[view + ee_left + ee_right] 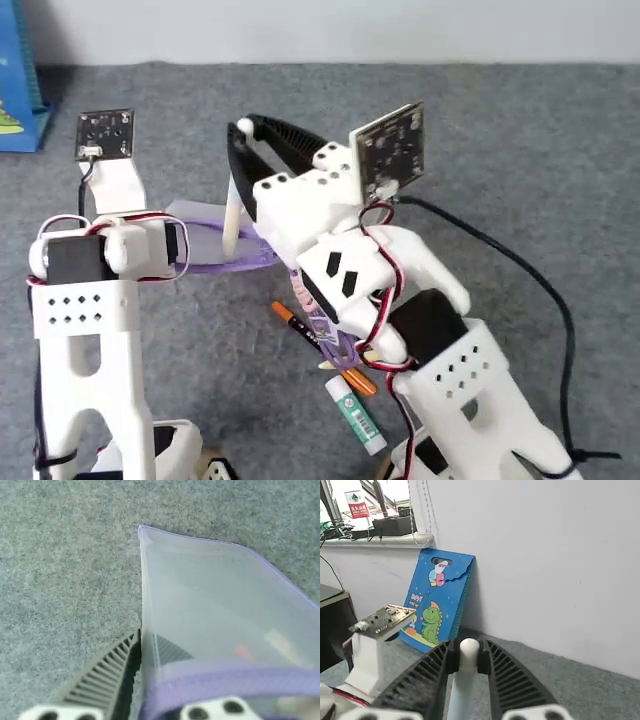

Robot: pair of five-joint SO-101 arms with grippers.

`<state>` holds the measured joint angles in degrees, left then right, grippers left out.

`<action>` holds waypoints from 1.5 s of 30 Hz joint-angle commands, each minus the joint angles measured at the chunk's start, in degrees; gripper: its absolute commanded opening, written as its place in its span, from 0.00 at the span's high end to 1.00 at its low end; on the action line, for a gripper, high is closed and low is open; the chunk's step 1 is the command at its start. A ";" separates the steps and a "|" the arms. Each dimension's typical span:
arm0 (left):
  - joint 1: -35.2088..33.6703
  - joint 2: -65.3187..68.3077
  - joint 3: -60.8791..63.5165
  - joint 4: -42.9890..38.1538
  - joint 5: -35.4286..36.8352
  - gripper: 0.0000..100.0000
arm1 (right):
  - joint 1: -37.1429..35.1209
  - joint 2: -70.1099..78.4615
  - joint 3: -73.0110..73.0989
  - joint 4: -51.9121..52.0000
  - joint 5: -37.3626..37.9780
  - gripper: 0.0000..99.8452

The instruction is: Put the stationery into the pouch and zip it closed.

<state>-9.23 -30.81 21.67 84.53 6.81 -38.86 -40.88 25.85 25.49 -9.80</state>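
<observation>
At the left of the bench (520,150), the left gripper (144,645) has its fingers pressed onto one wall of the pouch (205,240), just behind the purple zip band. The pouch is held up on edge off the grey surface, with its mouth turned toward the right arm.

Immediately to the right, the right gripper (240,135) has its fingers pinching the upper end of a white stick (232,210). The stick hangs near upright, with its long axis pointing down at the pouch mouth. Its lower end meets the purple rim. Whether the tip is inside the mouth or just beside it cannot be told.

Judgement: the coming move turns on this alignment. The stick must go down along its own axis between the two pouch walls, and the right arm is the one placed to do it.

Further right, a pencil (290,316), a purple item (335,340) and a tube (357,415) lie loose on the bench beside the right arm's base, the purple item reaching up to the pouch's edge. The task is therefore at an early stage, and the zip is open.

The left wrist view establishes the pinch on the pouch wall. It also shows faint orange and pale shapes through the mesh; whether these are inside or beyond it cannot be told. The right wrist view confirms the grip on the stick, with a blue bag (440,600) against the wall behind. The high view gives the relation of stick to mouth.
</observation>
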 commanded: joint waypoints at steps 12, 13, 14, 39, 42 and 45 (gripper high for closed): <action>0.53 0.00 -3.30 0.35 0.53 0.99 | -4.62 -14.20 12.92 8.92 4.66 0.81; 0.53 0.00 -3.30 0.35 0.53 0.99 | -4.62 -15.34 12.92 10.51 4.40 0.81; 0.53 0.00 -3.30 0.35 0.79 0.99 | -4.62 -16.48 12.92 11.91 4.57 0.81; -0.97 -0.18 -2.95 0.53 1.49 0.99 | 22.11 3.21 13.01 42.59 -3.08 0.81; -1.14 -0.35 -2.59 0.53 1.32 0.99 | 21.58 5.05 13.27 40.75 -1.32 0.81; -4.22 -0.35 -2.07 0.53 0.26 0.99 | 19.38 7.43 13.27 40.13 -1.14 0.81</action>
<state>-10.81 -30.55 21.67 84.53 7.87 -17.58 -34.81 39.38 66.73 -11.65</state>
